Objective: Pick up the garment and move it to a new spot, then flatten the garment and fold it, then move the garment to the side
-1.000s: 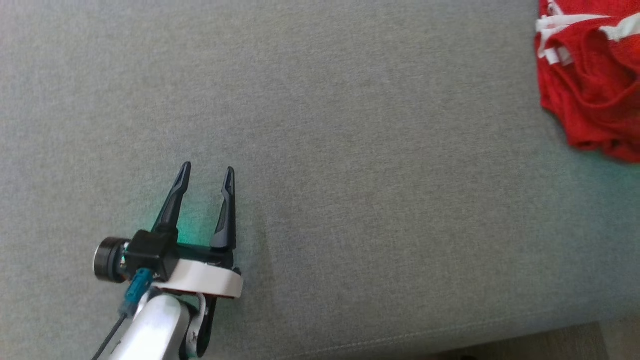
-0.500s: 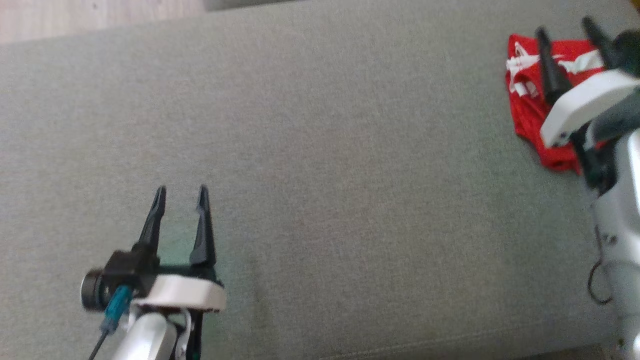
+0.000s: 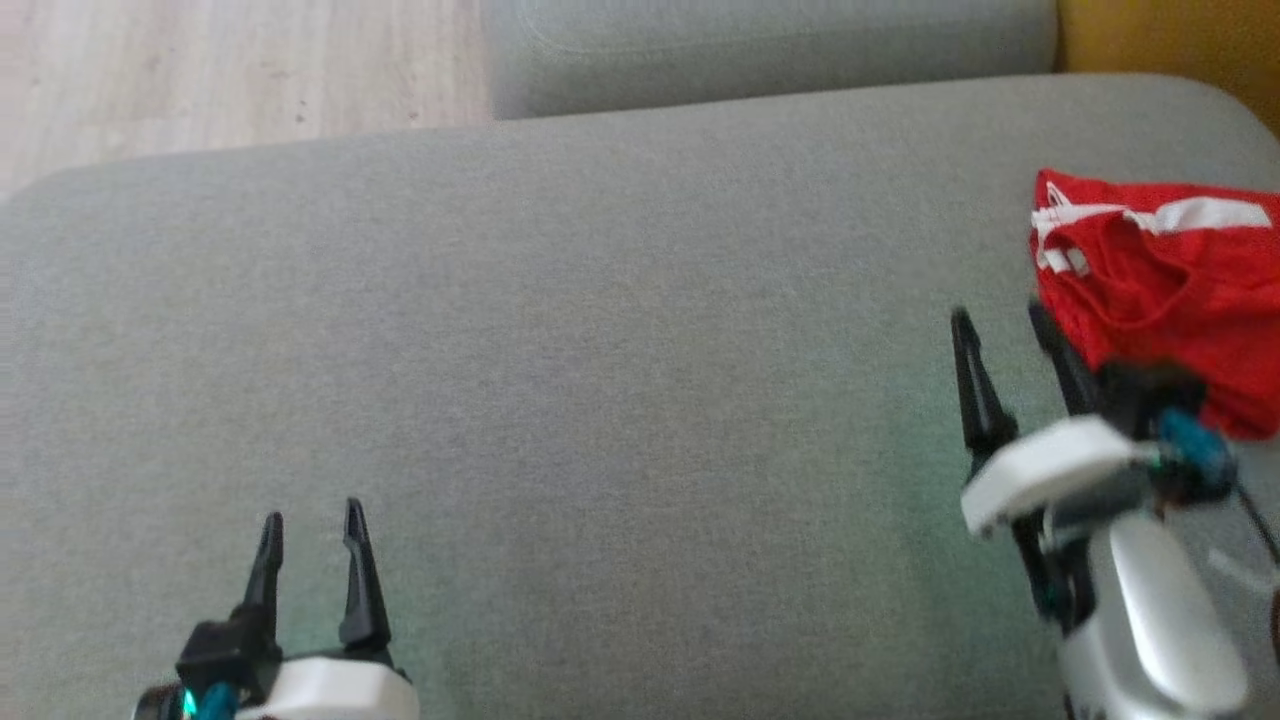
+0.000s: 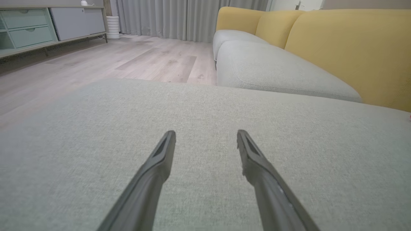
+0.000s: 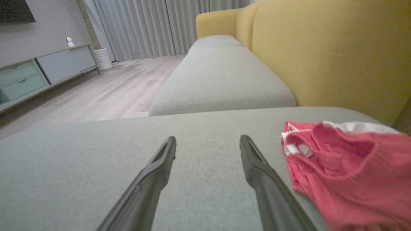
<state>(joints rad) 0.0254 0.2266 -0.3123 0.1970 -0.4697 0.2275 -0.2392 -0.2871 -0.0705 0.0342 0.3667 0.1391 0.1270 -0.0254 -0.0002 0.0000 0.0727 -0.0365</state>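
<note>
A crumpled red garment [image 3: 1160,300] with white stripes lies at the far right of a grey seat cushion [image 3: 620,350], close to the yellow backrest [image 5: 321,48]. The right gripper [image 3: 1000,316] hovers at the garment's near-left edge with its two dark fingers spread wide and nothing between them. In the right wrist view the garment [image 5: 350,173] sits just right of the right gripper [image 5: 207,138]; whether the nearer finger touches the cloth cannot be told. The left gripper [image 3: 312,513] is at the near left of the cushion, well apart from the garment. It is likewise spread open and empty, and in its wrist view the left gripper [image 4: 206,132] is over bare grey fabric. Beyond the cushion's far edge lie a second grey seat cushion [image 3: 760,50] and pale wood floor [image 3: 230,70].
</note>
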